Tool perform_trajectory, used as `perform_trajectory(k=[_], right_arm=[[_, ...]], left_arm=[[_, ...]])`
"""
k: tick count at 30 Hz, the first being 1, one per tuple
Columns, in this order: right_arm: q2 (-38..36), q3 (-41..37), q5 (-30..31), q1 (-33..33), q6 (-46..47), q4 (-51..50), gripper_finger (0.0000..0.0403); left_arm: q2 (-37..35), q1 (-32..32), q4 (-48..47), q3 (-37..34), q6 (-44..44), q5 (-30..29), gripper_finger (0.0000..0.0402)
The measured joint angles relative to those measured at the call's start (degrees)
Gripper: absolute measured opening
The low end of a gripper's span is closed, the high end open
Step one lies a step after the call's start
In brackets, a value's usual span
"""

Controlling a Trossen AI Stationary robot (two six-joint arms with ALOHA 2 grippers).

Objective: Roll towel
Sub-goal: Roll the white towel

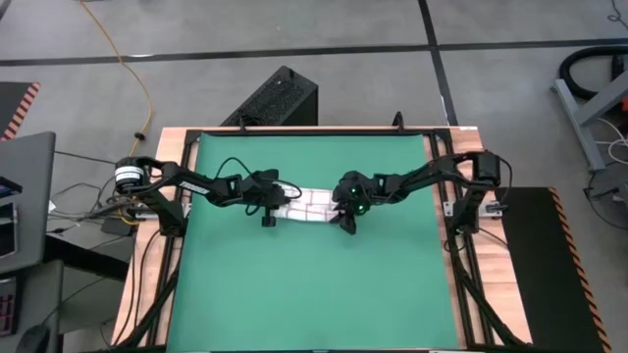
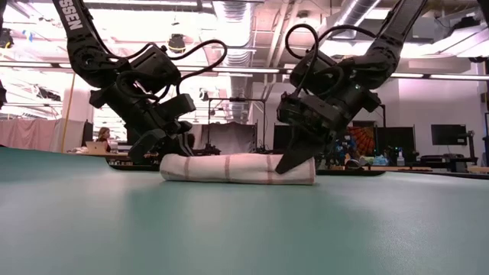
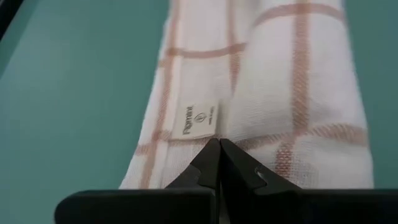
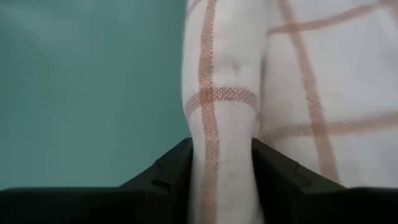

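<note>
The towel [image 1: 306,205] is seen partly rolled mid-mat on the bench, pressed at one end by the left end effector [image 3: 219,157] with fingers together, a fold straddled by the right end effector [image 4: 222,163], more rolling apparently remaining.

A wooden table [image 1: 147,257] carries a green mat [image 1: 304,265] that covers nearly all of its top, leaving bare wood along the edges. On the mat, near its middle, lies the towel [image 1: 306,204], a partly rolled white cloth with thin red checks.
</note>
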Motion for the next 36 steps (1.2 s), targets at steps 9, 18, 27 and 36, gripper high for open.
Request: perform_trajectory(k=[9,18,27,36], right_arm=[[-6.02,-0.07,3.57,-3.12,-6.24,-4.51,0.0183],[-11.45,0.02,5.82,-5.75,-19.39,-4.93,0.0207],[-14.78,0.10,-0.25,-3.41,-24.88,-4.38,0.0207],[-11.98,0.12,6.72,2.48,-31.39,-2.70,0.0195]], left_arm=[[0.04,0.09,-0.04,-0.02,0.48,0.11,0.0000],[0.07,1.80,-0.09,-0.04,-0.01,1.12,0.0000],[0.11,3.72,0.00,-0.11,-1.04,3.53,0.0000],[0.13,4.70,-0.07,-0.13,-1.47,4.89,0.0000]])
